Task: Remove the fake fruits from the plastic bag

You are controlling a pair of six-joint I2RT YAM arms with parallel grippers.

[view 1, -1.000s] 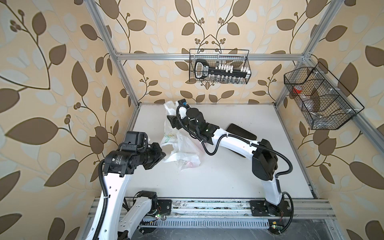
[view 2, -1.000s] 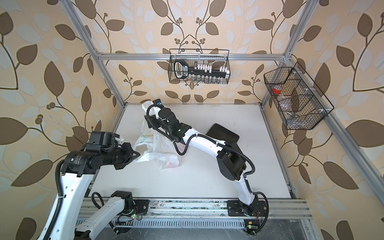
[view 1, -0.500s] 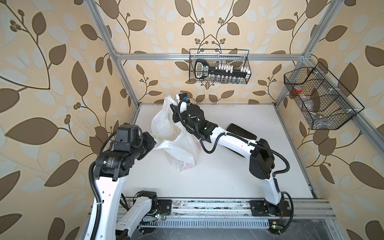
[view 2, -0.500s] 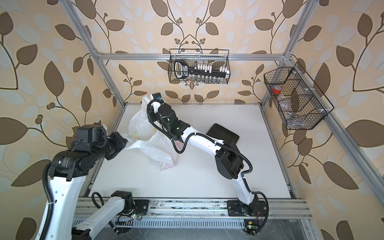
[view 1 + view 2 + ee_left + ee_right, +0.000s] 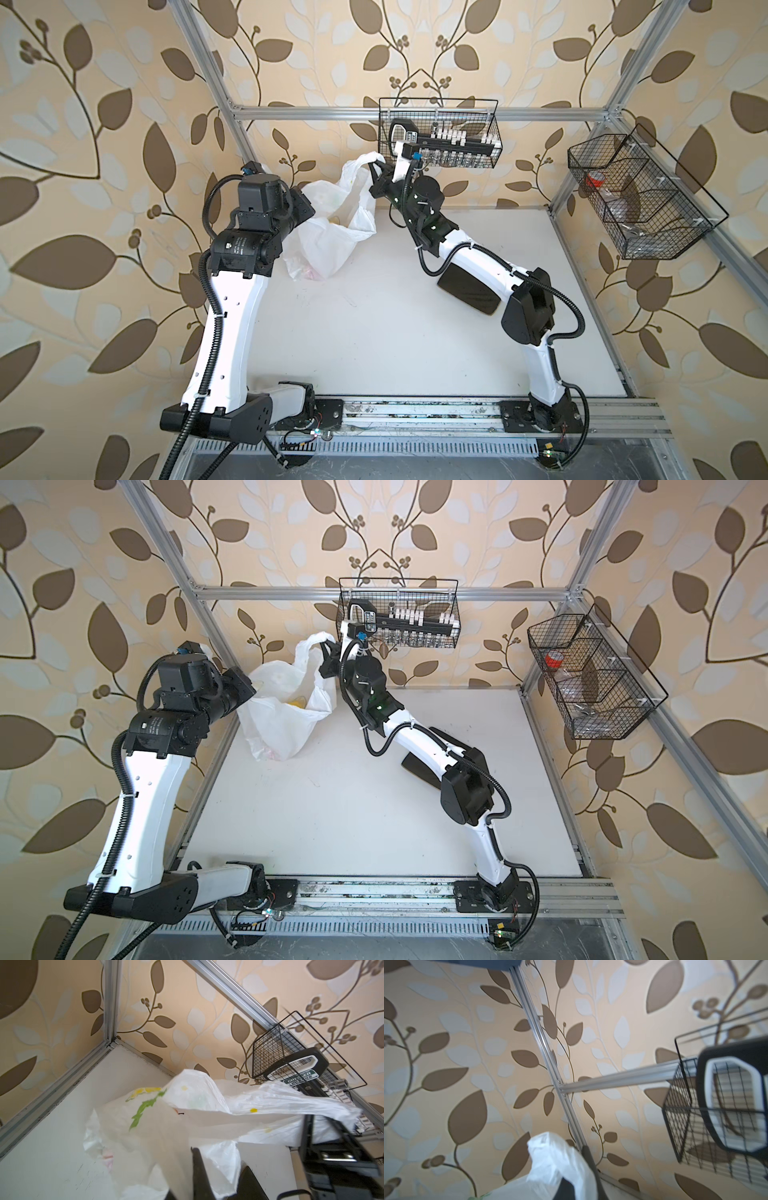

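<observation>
two white-and-black robot arms hold a thin, crinkly, translucent white plastic bag point(image 5: 328, 245) point(image 5: 282, 729), printed with yellow lemons and green leaves, above the back left corner of a white counter point(image 5: 395, 332). the left jaws are clenched on the bag's left rim. the right jaws sit higher, near a black wire basket point(image 5: 436, 99) on the back wall, and are clenched on one loop handle. the bag's mouth is stretched open between them, and its lower end appears to touch the counter. inside the mouth a small glossy yellow fake fruit point(image 5: 334, 219) point(image 5: 296, 704) shows in both top views. a pinkish shape shows through the film near the bag's bottom. a dark rectangular tray point(image 5: 469, 293) lies on the counter, partly under the right arm. a second black wire basket point(image 5: 665, 243) hangs on the right wall.
</observation>
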